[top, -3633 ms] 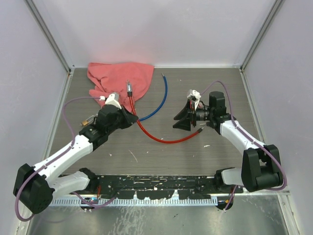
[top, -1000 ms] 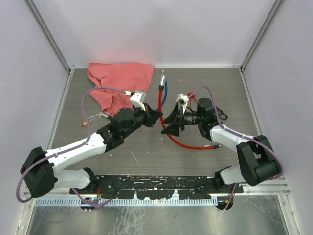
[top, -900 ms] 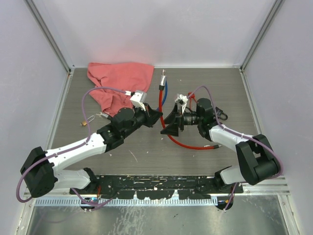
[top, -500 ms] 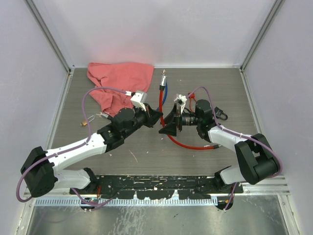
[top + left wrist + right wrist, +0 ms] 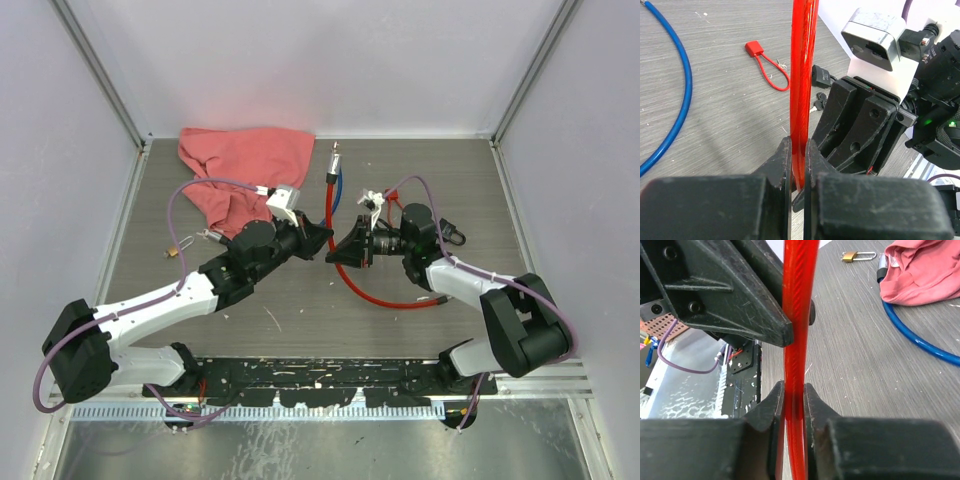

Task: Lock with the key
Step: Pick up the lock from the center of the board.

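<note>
Between both sets of jaws is the red cable (image 5: 801, 75): left gripper (image 5: 799, 162) and right gripper (image 5: 794, 397) are each pinched tight on it. What look like the keys (image 5: 815, 106) lie beyond the left jaws, so I'd keep one grip firm and free the other for them.

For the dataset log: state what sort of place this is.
Probably a lab robot test cell rather than a home or workshop: plain white panel walls on aluminium frame posts enclose a grey table that holds practice props, such as a red cable and a pink cloth.
</note>
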Available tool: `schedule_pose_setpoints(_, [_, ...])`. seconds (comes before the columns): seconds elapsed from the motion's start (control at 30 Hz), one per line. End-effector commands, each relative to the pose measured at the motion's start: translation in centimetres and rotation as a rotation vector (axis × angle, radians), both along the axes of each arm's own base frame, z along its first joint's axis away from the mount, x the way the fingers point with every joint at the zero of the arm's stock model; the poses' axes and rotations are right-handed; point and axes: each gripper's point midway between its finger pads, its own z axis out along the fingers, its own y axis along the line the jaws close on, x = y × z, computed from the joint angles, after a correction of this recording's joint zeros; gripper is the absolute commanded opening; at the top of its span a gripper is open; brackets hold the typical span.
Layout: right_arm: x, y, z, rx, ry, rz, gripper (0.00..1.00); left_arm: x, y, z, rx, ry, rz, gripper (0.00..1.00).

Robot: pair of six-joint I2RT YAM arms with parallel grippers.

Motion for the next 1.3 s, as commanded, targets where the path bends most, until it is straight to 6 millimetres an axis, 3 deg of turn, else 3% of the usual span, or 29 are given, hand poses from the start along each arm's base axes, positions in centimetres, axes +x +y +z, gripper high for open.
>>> schedule_pose_setpoints(0.0, [-0.2, 0.2, 3.0, 0.048, -0.105, 0.021, 0.07, 0.1, -0.4, 6.1, -0.155, -0.107, 0.003, 0.0])
schedule_pose_setpoints(0.07, [-0.3, 0.2, 3.2, 0.046, -0.112, 0.028, 0.02, 0.1, -0.2, 6.1, -0.161, -0.101, 0.012, 0.04])
schedule_pose_setpoints(0.1, [-0.4, 0.2, 3.3, 0.047, -0.113, 0.033, 0.01, 0.1, 0.0, 6.0, -0.168, -0.092, 0.02, 0.13])
schedule_pose_setpoints(0.2, [-0.7, 0.1, 3.7, 0.052, -0.131, 0.049, 0.01, 0.1, 1.1, 5.9, -0.209, -0.066, 0.06, 0.57])
schedule_pose_setpoints(0.23, [-0.8, 0.1, 3.9, 0.054, -0.139, 0.052, 0.01, 0.0, 1.5, 6.0, -0.222, -0.062, 0.06, 0.65])
schedule_pose_setpoints(0.3, [-0.8, 0.1, 3.9, 0.053, -0.152, 0.054, 0.01, 0.4, 2.5, 6.3, -0.248, -0.045, 0.061, 0.7])
schedule_pose_setpoints(0.43, [-0.5, 0.0, 3.6, 0.033, -0.165, 0.042, 0.01, 1.2, 3.7, 7.0, -0.288, 0.029, 0.068, 0.71])
schedule_pose_setpoints(0.6, [-0.1, -0.1, 3.2, -0.003, -0.189, 0.027, 0.01, 2.6, 3.6, 7.0, -0.217, 0.128, 0.128, 0.69])
schedule_pose_setpoints(0.83, [0.1, -0.3, 3.1, -0.026, -0.206, 0.014, 0.01, 3.5, 1.2, 7.4, -0.192, 0.18, 0.073, 0.6])
schedule_pose_setpoints(1.07, [0.0, -0.3, 3.2, -0.026, -0.216, 0.019, 0.01, 4.8, -0.4, 5.6, -0.135, 0.217, 0.065, 0.54])
schedule_pose_setpoints(1.27, [-0.2, -0.3, 3.1, -0.031, -0.228, 0.027, 0.01, 5.7, -1.6, 5.9, -0.119, 0.186, 0.034, 0.38])
